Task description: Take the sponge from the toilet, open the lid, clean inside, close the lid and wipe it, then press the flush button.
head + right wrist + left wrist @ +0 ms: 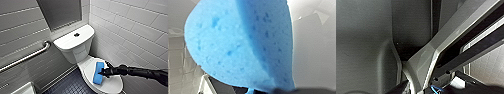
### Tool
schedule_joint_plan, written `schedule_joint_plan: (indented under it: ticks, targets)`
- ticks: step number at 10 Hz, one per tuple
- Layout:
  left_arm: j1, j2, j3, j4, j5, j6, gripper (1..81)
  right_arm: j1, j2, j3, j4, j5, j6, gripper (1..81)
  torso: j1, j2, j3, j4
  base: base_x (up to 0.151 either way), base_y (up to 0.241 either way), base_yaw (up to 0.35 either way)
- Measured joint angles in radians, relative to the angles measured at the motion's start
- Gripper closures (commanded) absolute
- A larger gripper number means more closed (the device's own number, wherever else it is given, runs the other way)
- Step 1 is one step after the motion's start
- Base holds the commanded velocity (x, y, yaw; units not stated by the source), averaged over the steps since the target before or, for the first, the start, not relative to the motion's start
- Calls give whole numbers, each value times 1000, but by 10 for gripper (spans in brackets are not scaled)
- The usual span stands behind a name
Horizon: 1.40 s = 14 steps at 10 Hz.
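Where sponge meets toilet lid, white-tiled walls

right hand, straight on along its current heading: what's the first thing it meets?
The sponge: the right hand is at it, on the toilet lid. Past it the line seems to run off the lid toward the dark floor; depth unclear.

A metal grab bar slants across a grey tiled wall. A dark flat panel is set high up, next to a white tiled wall. The floor has small dark blue tiles. A white object below the bar is cut off by the edge.
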<state>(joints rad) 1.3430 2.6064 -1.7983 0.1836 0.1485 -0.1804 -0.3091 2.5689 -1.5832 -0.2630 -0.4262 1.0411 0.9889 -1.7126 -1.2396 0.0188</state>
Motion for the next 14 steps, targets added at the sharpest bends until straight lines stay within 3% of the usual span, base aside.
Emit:
schedule_joint_plan:
  ticks: [10, 13, 14]
  targets:
    - [19, -17, 0, -1, -16, -4, 10, 32, 369, -478, 0, 230, -4, 811, 0, 0, 0, 0, 0, 0, 0]
    - [34, -23, 0, -1, -26, -5, 10, -69, 444, -614, 0, 319, -6, 811, 0, 0, 0, 0, 0, 0, 0]
    - [36, -22, 0, -1, -28, -5, 10, -113, 454, -644, 1, 395, -7, 811, 0, 0, 0, 0, 0, 0, 0]
